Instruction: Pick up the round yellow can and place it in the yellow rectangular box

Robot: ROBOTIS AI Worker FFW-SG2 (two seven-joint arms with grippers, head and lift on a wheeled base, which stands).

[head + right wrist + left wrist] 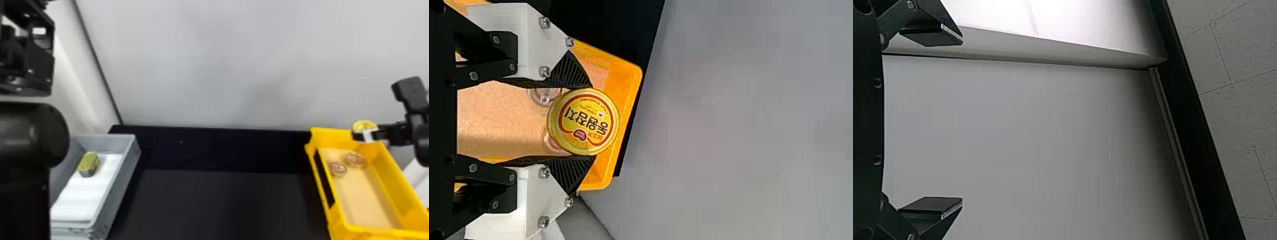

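Note:
At the right of the head view, my right gripper (pixel 367 134) is up at the far end of the yellow box (pixel 397 188), with the round yellow can (pixel 364 125) in its grasp. In the right wrist view the right gripper (pixel 584 121) is shut on the can (pixel 588 121), one finger against each side, and the box (pixel 621 85) lies behind it. My left arm stays raised at the head view's left; in the left wrist view the left gripper (pixel 955 120) stands wide open, nothing between its fingers.
Two small round clear items (pixel 337 168) lie inside the yellow box near its far end. A grey bin (pixel 123 178) at the left holds a small yellow-green block-shaped can (pixel 88 163) on white lining. A black table (pixel 220 201) lies between, with a pale wall behind.

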